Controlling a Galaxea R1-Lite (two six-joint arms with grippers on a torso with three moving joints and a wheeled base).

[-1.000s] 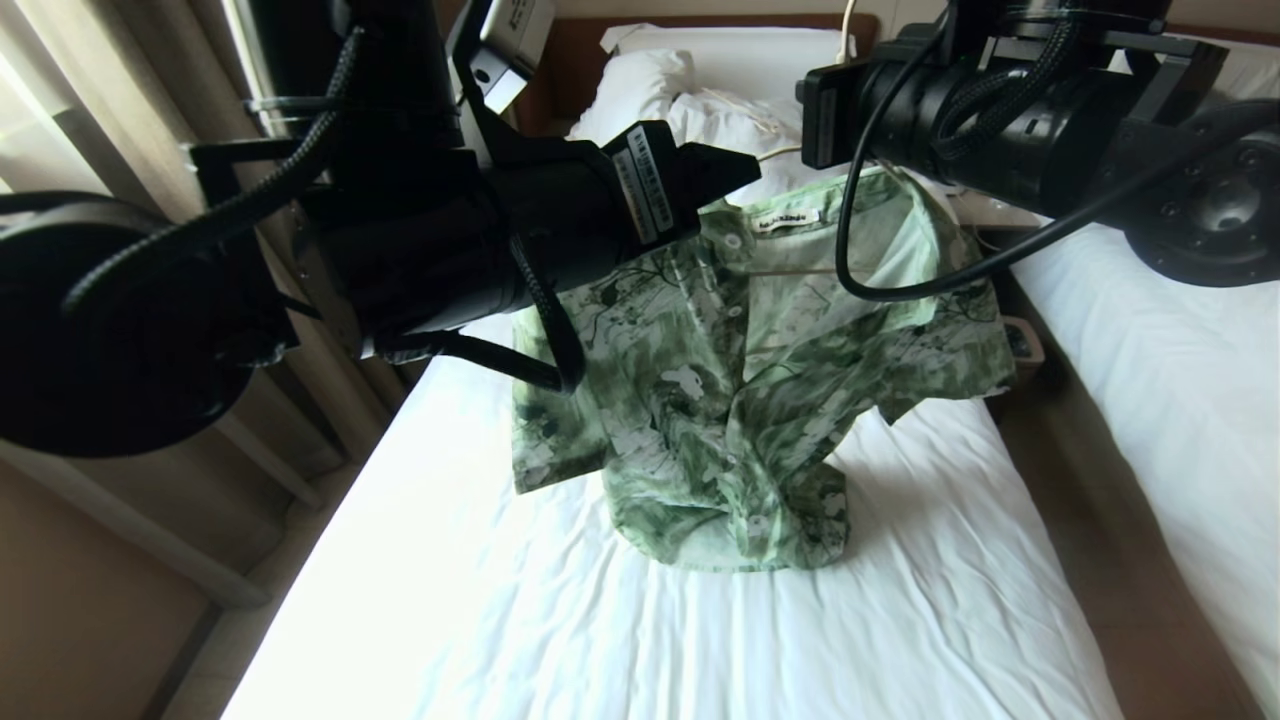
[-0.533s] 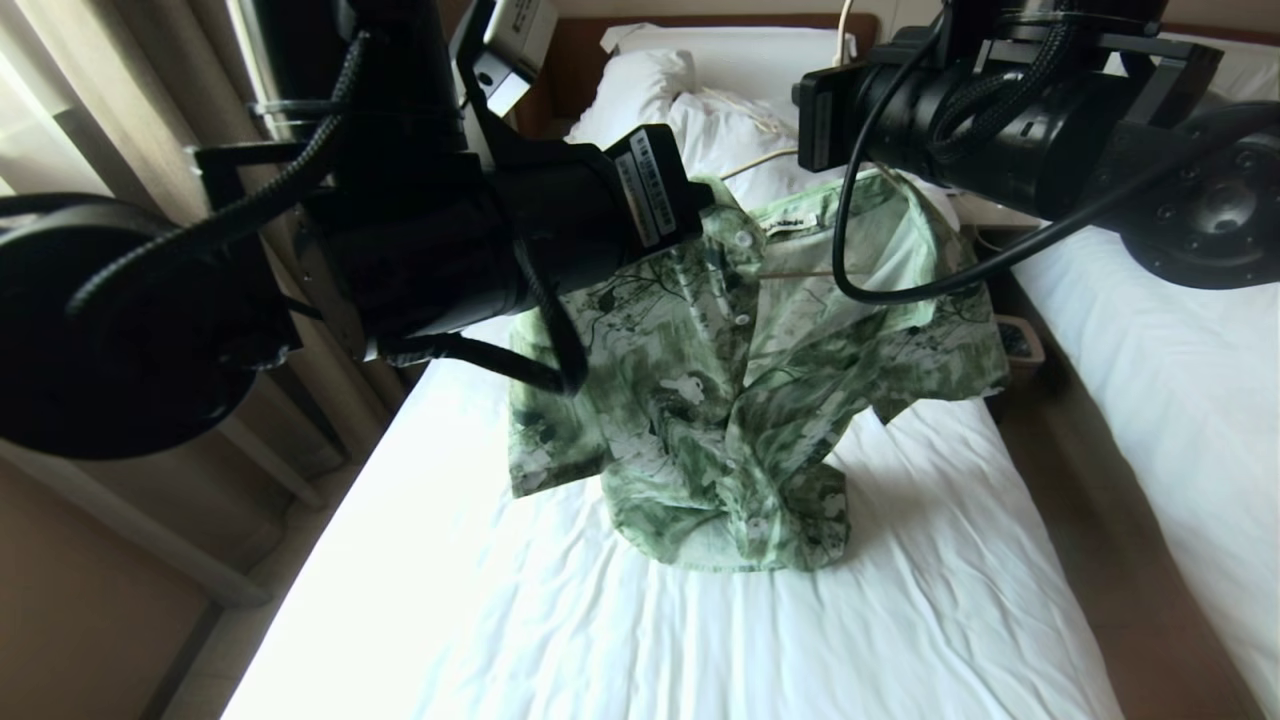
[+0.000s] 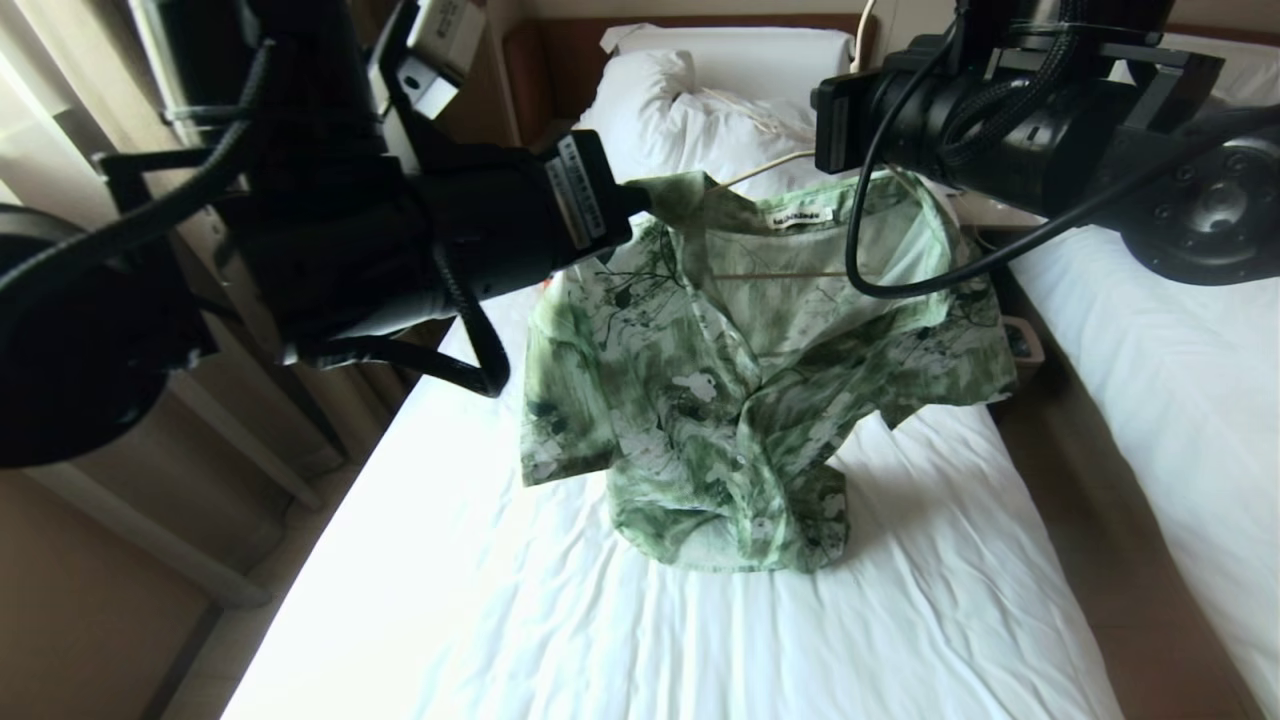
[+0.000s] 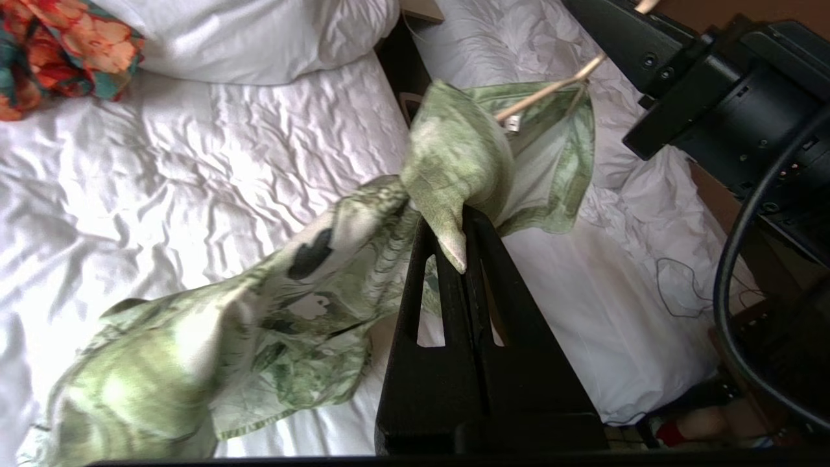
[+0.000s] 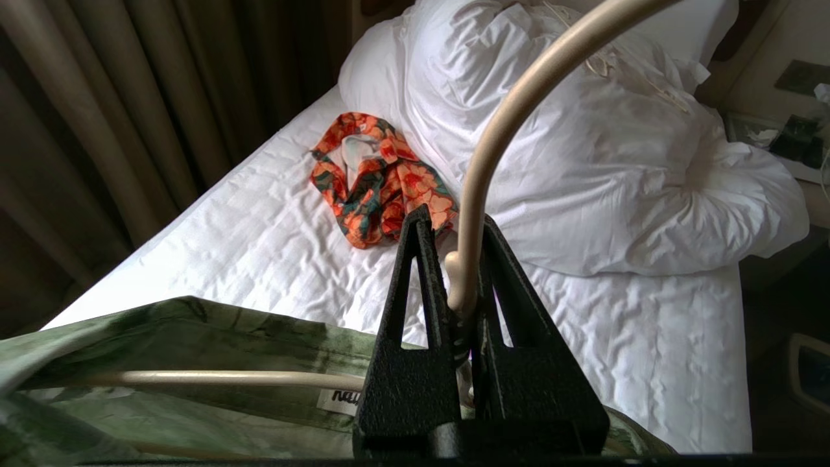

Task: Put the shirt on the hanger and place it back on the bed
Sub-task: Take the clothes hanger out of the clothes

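The green flower-print shirt [image 3: 720,380] hangs above the bed [image 3: 500,620], its hem bunched on the sheet. The cream hanger [image 3: 790,273] sits inside the collar, its bar showing across the open neck. My left gripper [image 4: 454,224] is shut on the shirt's [image 4: 259,305] left collar edge and holds it out to the left; in the head view its tip [image 3: 632,200] meets the cloth. My right gripper [image 5: 454,237] is shut on the neck of the hanger [image 5: 506,117] just below the hook, above the shirt's label [image 5: 162,337].
A bulky white duvet and pillow [image 3: 700,110] lie at the headboard. An orange patterned garment [image 5: 382,181] rests on the sheet near them. A second white bed [image 3: 1180,400] stands to the right across a narrow gap [image 3: 1020,345]. Curtains [image 3: 60,120] hang on the left.
My left gripper shut on the shirt's collar edge and drew it to the left, spreading the neck open and baring more of the hanger bar. The right gripper kept its hold.
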